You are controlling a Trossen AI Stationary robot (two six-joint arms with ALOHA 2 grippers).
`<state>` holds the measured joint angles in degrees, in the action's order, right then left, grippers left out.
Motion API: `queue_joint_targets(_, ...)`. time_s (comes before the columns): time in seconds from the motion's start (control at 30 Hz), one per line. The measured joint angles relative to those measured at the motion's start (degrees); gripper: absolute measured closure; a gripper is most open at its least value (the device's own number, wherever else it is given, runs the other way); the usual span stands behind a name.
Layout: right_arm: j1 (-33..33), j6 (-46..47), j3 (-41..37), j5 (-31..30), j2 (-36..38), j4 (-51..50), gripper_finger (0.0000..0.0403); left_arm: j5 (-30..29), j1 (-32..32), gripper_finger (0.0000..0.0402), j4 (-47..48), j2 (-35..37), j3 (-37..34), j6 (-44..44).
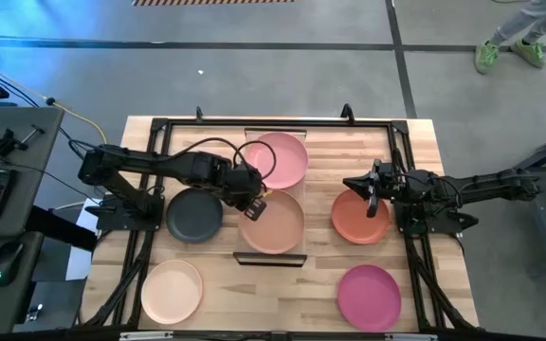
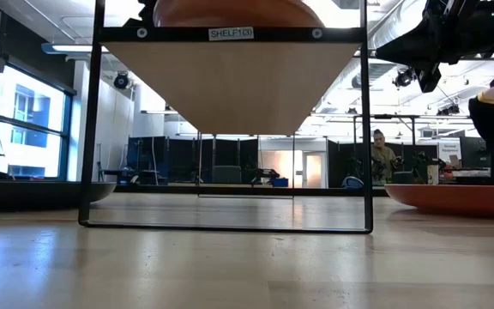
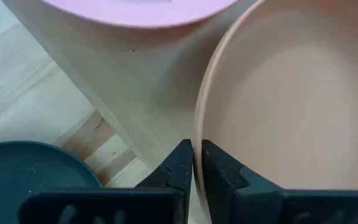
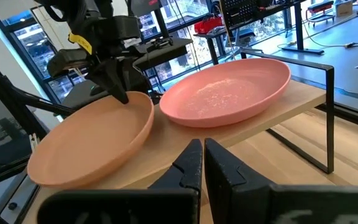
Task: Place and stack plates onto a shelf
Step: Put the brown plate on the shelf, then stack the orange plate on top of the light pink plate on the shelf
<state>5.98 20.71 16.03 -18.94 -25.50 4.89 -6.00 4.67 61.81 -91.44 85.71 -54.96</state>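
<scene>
High view: shelf (image 1: 250, 178) sits mid-table with the pink plate (image 1: 279, 159) on its far half and the peach plate (image 1: 273, 223) on its near half; my left gripper (image 1: 251, 202) is on the peach plate's left rim. Grey plate (image 1: 194, 215) lies on the table just left of the shelf, cream plate (image 1: 172, 290) near-left, magenta plate (image 1: 369, 296) near-right, coral plate (image 1: 360, 217) right of the shelf with the right gripper (image 1: 372, 197) over it. Low view: the shelf's light-wood board (image 2: 230, 81) rides on a thin dark wire frame, a plate's underside just showing above it; the coral plate's rim (image 2: 461, 199) lies flat at right. Left wrist view: left fingers (image 3: 180, 167) are pinching the peach plate's (image 3: 291, 99) thin raised rim, one each side; matte, shallow, smooth. Right wrist view: right fingers (image 4: 191, 163) are pressed together with nothing between them; the peach plate (image 4: 92, 144) looks to overhang the board's edge somewhat. Judgement: step in hand is setting the peach plate down on the shelf. Next I would let go of the rim once it sits flat, then fetch another plate to stack; the overhang could let it tip.
</scene>
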Motion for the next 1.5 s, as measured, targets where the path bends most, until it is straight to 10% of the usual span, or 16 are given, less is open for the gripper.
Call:
queue_joint_targets(0.57,0.00,2.73,0.00,0.02,0.00,1.30,0.0403,-1.89,-1.08,0.0319,0.29,4.24,0.30,6.06)
queue_joint_targets(0.9,0.02,6.30,1.22,3.10,-1.05,18.80,0.0403,-22.05,-2.70,0.0301,-4.72,21.05,-0.37,15.10)
queue_joint_targets(1.1,0.00,-0.40,12.47,3.05,-6.90,8.40,0.0403,-27.96,1.21,0.0315,-24.47,32.24,-16.36,20.10)
queue_joint_targets(1.5,0.00,-5.76,25.73,2.46,-16.95,-7.95,0.0402,-20.03,3.61,0.0316,-65.05,44.95,-50.22,25.24)
